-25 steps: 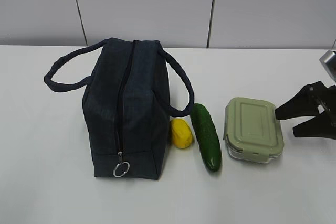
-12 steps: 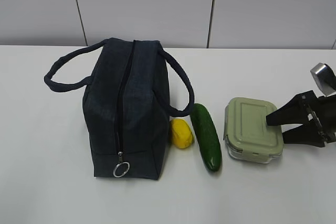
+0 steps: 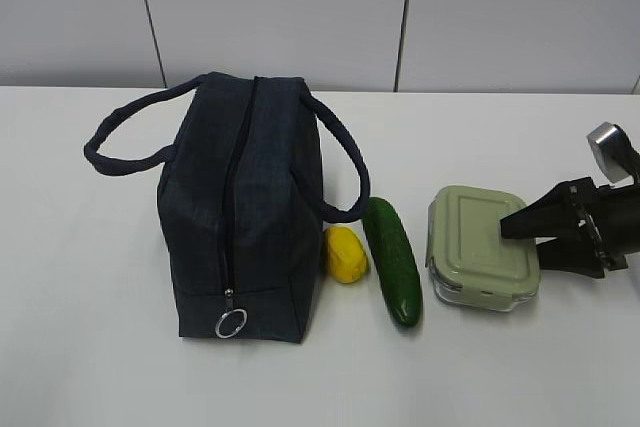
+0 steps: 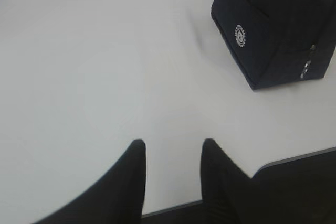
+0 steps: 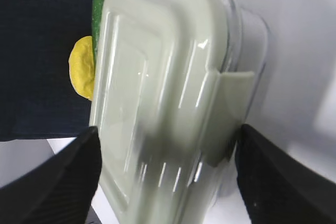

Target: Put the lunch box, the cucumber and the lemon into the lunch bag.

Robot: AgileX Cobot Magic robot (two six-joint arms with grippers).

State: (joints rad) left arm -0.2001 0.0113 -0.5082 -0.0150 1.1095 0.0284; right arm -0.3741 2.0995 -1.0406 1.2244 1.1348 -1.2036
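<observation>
Sage-green lid of the lunch box [image 3: 484, 240] sits between the spread fingers of the right gripper [image 3: 518, 244], not clamped; it could slip off the smooth clear base. Cucumber [image 3: 392, 260] and lemon [image 3: 345, 254] lie beside the lunch bag [image 3: 240, 209], whose zipper [image 3: 236, 187] looks closed, blocking entry. Left gripper [image 4: 170, 150] hovers part-open, empty.

colours on the white table

the lunch bag [image 3: 240, 217] is dark navy with a black zipper, a silver ring pull [image 3: 231, 323] and a small white round emblem [image 4: 240, 34] on one side. the lemon [image 3: 346, 254] is bright yellow, the cucumber [image 3: 392, 259] glossy dark green. the lunch box [image 3: 482, 244] has a pale sage-green lid over a clear base. the table [image 3: 80, 347] is white.
</observation>
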